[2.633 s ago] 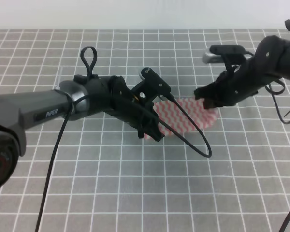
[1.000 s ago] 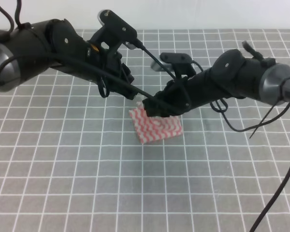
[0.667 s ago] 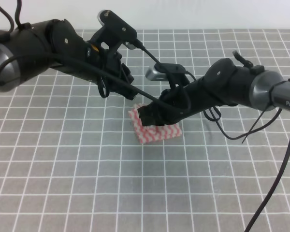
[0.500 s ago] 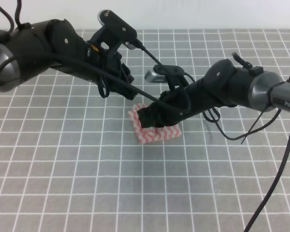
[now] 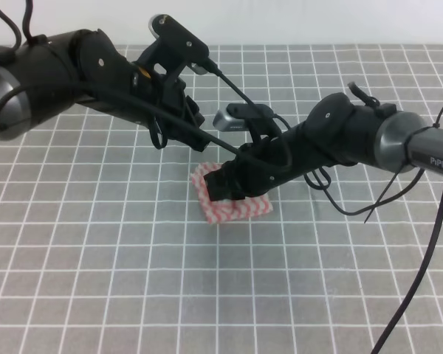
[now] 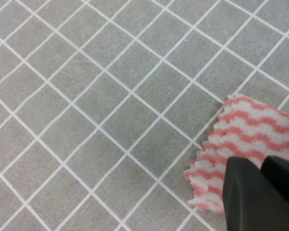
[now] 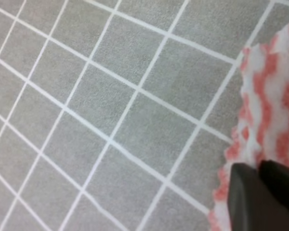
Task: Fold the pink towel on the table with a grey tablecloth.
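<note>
The pink towel (image 5: 232, 203) lies as a small folded packet near the middle of the bench with a grey tablecloth (image 5: 133, 280), well in from every edge; its zigzag stripes run across the top layer and its scalloped border shows along the near and left sides.

The right end effector (image 5: 223, 186) reaches across from the right edge of the bench and sits low over the towel's left part, its dark tip covering much of the cloth; in the right wrist view the two fingers (image 7: 260, 192) stand close together against the towel's (image 7: 274, 115) frilled edge, with only a thin seam between them, though whether cloth is pinched there cannot be told.

The left end effector (image 5: 179, 125) is raised over the bench behind the towel, toward the far edge, apart from the cloth; how far its jaws stand open cannot be told from above, its tip being hidden by the arm and cables; the left wrist view shows two dark fingers (image 6: 257, 190), belonging to one of the arms, pressed on the towel's (image 6: 250, 130) corner, with bare gridded tablecloth (image 6: 86, 96) filling the remainder.
</note>
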`<state>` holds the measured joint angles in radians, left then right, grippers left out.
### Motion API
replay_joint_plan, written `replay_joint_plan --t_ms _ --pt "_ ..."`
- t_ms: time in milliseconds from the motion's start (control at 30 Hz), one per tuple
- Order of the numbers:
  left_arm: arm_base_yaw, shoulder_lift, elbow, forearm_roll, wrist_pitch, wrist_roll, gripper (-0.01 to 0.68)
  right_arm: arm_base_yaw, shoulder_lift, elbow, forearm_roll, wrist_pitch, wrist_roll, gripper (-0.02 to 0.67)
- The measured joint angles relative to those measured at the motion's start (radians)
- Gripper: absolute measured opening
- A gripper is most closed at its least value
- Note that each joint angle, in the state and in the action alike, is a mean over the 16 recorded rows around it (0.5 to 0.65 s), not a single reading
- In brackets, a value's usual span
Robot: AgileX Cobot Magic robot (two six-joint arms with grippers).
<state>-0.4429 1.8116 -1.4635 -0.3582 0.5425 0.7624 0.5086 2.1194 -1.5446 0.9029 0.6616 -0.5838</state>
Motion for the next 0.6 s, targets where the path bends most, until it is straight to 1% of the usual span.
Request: replay_joint_plan --t_ms 167,300,333,467,600 --pt "0.000 0.001 0.000 0.001 -0.006 0.000 0.056 -0.001 -0.001 -0.001 0.030 0.012 -0.008 0.139" --pt "0.001 0.002 0.000 0.006 -0.009 0.000 0.056 -0.006 -0.003 -0.005 0.048 0.029 -0.026 0.167" --pt "0.002 0.002 0.000 0.008 -0.010 0.000 0.056 -0.008 -0.003 -0.007 0.050 0.032 -0.030 0.166" --pt "0.005 0.002 0.000 0.019 -0.012 -0.003 0.056 -0.015 0.000 -0.010 0.049 0.045 -0.048 0.129" --pt "0.009 0.002 0.000 0.029 -0.014 -0.008 0.056 -0.022 0.015 -0.012 0.038 0.058 -0.066 0.072"
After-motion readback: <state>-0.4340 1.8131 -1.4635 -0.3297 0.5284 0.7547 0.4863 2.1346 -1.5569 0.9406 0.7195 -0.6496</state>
